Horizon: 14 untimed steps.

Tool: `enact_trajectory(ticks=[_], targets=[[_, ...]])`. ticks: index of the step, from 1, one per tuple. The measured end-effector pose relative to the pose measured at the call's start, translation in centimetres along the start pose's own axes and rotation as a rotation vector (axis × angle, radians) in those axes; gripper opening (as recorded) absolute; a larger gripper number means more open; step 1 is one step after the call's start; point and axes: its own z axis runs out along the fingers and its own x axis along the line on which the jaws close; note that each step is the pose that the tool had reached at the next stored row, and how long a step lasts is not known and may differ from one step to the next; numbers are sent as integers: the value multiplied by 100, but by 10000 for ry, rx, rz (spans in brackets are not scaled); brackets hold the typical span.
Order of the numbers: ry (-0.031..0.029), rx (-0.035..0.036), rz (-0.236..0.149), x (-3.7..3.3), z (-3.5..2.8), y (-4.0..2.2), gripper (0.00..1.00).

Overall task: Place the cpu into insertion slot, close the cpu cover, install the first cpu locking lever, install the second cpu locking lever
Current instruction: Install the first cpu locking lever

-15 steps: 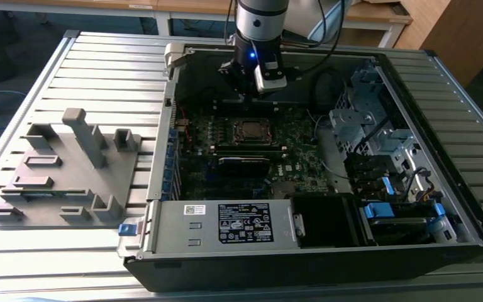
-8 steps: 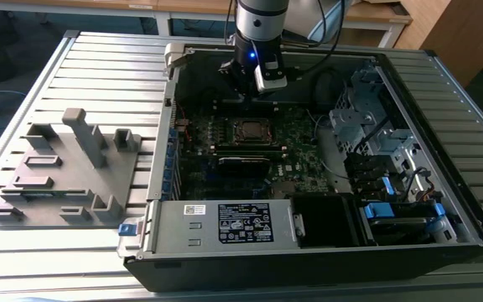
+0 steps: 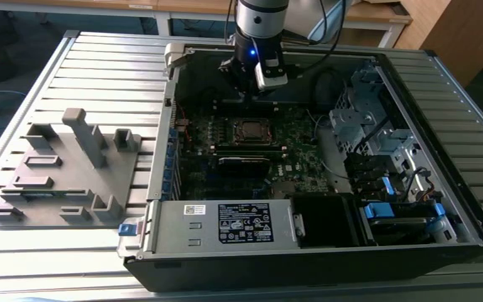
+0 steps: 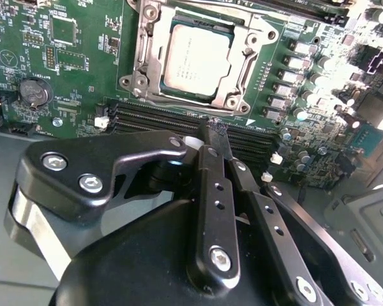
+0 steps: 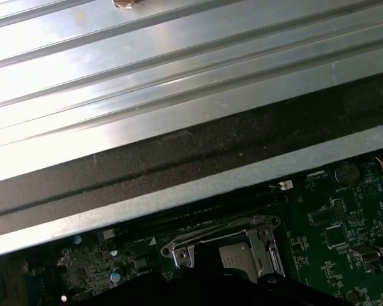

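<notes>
Exterior view: gripper (image 3: 253, 94) hangs just at twelve o'clock of the slot (image 3: 251, 129) on the board (image 3: 296, 151), holding nothing.
Second wrist view: fingers (image 4: 215, 143) pressed together, empty; cpu (image 4: 196, 56) sits in the slot, cover (image 4: 147, 67) down around it.
First wrist view: cover (image 5: 185, 245) beside the case wall (image 5: 179, 159).

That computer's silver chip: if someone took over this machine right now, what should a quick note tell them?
End effector: fingers shut, holding nothing, hovering beside the socket.
The cpu lies in the insertion slot, inside the open computer case.
The cpu cover lies down, framing the chip.
Done: chip placed, cover closed.
Left: whether the two locking levers are latched cannot be told from here; check both.
</notes>
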Motion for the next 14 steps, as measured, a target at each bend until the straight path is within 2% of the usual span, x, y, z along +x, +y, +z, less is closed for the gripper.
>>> enact_trajectory(ticks=[6,8,10,14], targets=[[-3,-1,0,0,-3,0,11],[-36,-13,-40,0,-1,0,11],[-54,-20,-175,0,2,0,11],[-36,-13,-582,0,8,-1,11]])
